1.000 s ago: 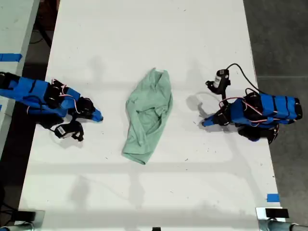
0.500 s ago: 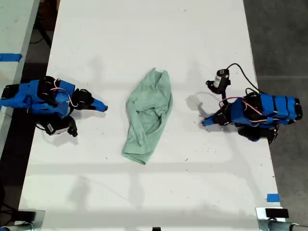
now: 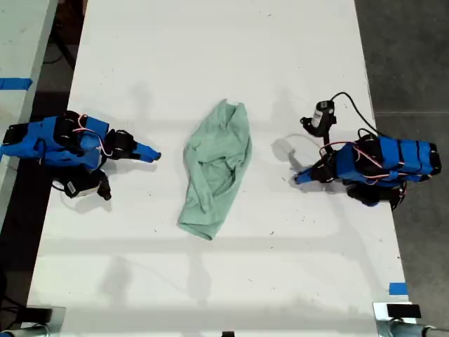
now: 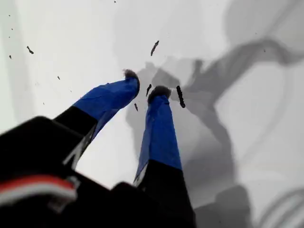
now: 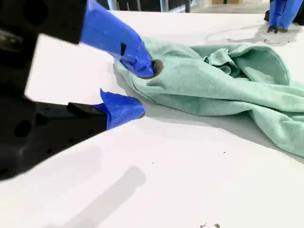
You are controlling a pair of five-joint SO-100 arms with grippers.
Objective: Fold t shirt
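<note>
While my second gripper (image 5: 137, 90) points at the t shirt (image 3: 216, 168) with its blue fingers (image 5: 122, 108) parted and nothing between them, my first gripper (image 4: 142, 90) has its fingers slightly apart over bare bench (image 3: 210, 56); the mint garment lies crumpled mid-bench between both arms; grey floor borders the exterior view's right.

We see the t shirt (image 3: 216, 170) crumpled mid-table (image 3: 210, 56). Our two arms sit apart from it, one at each side of the exterior view.
</note>
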